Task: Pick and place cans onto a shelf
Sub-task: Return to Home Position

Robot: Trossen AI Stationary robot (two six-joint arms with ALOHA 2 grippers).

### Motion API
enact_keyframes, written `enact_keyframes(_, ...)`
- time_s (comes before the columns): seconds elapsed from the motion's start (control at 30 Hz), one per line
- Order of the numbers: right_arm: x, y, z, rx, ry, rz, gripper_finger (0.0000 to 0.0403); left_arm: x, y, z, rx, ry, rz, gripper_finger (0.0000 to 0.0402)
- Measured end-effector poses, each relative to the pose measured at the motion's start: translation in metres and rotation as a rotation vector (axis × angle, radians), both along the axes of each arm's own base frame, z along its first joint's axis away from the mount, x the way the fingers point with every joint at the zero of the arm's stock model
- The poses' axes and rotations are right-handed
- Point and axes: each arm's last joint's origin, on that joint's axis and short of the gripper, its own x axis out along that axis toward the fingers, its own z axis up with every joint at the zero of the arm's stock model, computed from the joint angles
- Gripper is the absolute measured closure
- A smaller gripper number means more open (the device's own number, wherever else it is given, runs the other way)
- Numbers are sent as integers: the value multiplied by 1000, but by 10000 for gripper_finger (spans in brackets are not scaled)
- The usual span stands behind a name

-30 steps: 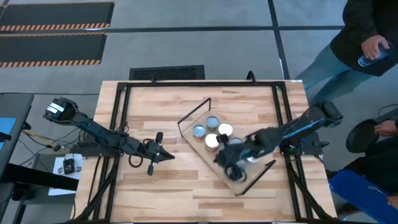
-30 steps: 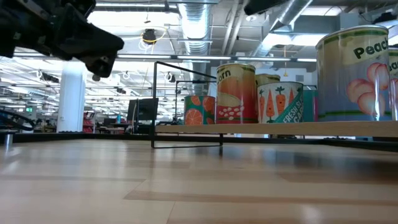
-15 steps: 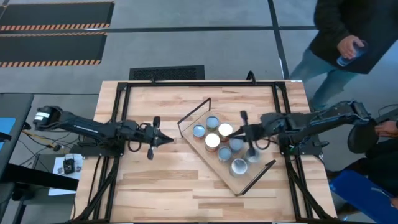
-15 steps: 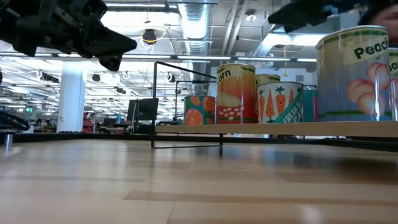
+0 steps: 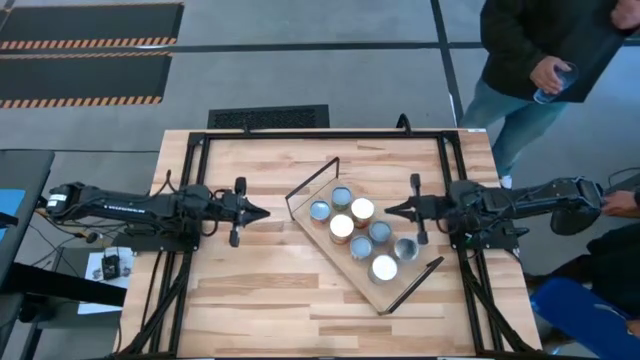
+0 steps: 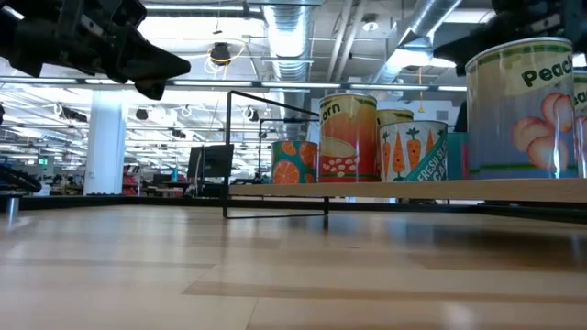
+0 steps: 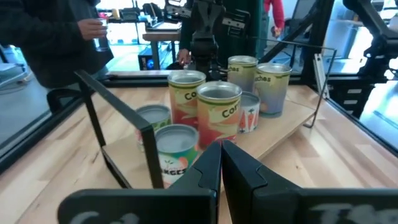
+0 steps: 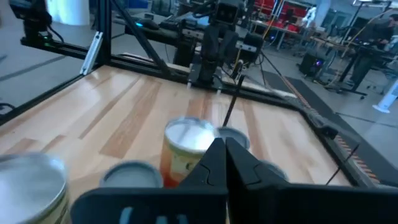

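In the low view the peach can (image 6: 521, 110) and the shelf (image 6: 404, 190) ran off the right edge, a third can (image 6: 396, 117) showed only its top behind the carrot can (image 6: 413, 151), and from above the person (image 5: 530, 40) was cropped at the top.

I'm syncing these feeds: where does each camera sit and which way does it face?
High: overhead, straight down on the table, shelf, left arm and right arm.
Low: at tabletop height, level toward the cans on the shelf; arms at upper corners.
Left wrist: on that arm, facing the cans past the shut left end effector.
Right wrist: on that arm, facing the cans past the shut right end effector.
Shared: the wrist views face each other across the shelf, each showing the other arm.
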Motion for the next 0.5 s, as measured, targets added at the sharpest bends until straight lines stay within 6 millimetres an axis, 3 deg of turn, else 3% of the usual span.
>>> enact_keyframes(0.27, -28, -9, -18, 26, -54, -7, 398, -3, 4, -2, 7, 13, 28, 400)
enact_keyframes(0.5, -53, -13, -28, 37, -115, -38, 398, -14, 5, -26, -6, -19, 68, 400)
